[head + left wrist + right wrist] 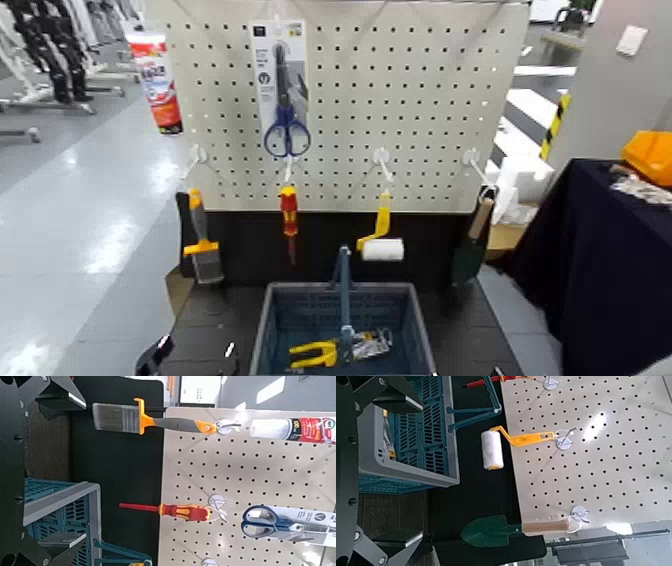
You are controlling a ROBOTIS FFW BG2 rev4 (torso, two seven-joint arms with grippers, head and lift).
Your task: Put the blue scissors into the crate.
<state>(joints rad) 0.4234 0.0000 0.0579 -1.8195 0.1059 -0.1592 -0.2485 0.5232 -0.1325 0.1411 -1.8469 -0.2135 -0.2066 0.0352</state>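
The blue scissors [286, 100], on a tall white card, hang high on the white pegboard [420, 110], left of its middle. They also show in the left wrist view [277, 522]. The blue-grey crate [300, 320] stands on the dark table below the board, with its upright handle in the middle. My left gripper [158, 353] is low at the crate's left, open and empty [47, 471]. My right gripper [383, 471] is low at the crate's right, open and empty, with the crate [411, 447] beside it.
Yellow-handled pliers [315, 352] lie in the crate. Under the scissors hang a paintbrush [200, 250], a red screwdriver [289, 215], a paint roller [380, 245] and a green trowel [470, 250]. A red-and-white tube [157, 80] hangs at the board's upper left. A black-draped table [600, 260] stands at the right.
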